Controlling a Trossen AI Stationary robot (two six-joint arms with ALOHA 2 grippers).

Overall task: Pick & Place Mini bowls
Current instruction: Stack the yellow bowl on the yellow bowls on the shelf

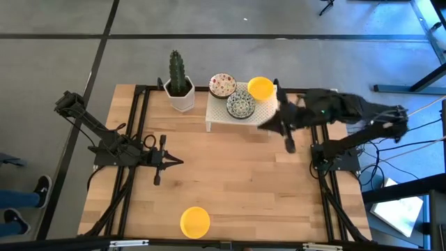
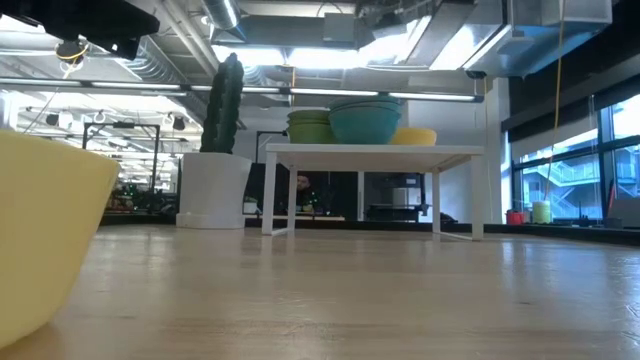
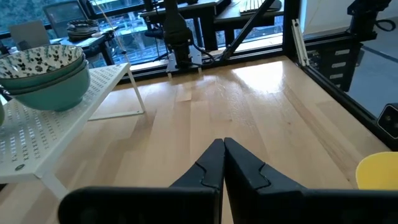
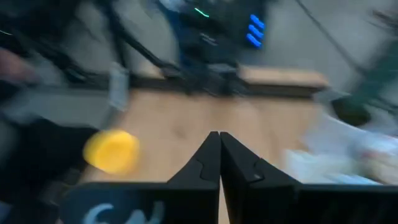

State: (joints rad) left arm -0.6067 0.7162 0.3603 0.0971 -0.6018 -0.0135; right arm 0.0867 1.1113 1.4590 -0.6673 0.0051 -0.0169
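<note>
While shut, right pincer [image 1: 290, 148] hangs beside rack's yellow bowl [image 1: 260, 88].

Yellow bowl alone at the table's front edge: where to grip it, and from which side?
Judging by its pose, take the lone yellow bowl by its rim from straight above, one finger inside, one outside. It sits upright and open on the bare table, its flared wall too wide for a side pinch. The shut left gripper is nearest.

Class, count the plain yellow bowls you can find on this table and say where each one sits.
2 show: one yellow bowl on the white rack beside the patterned bowls, one yellow bowl alone on the table's near edge. Stacked bowls may hide more.
</note>
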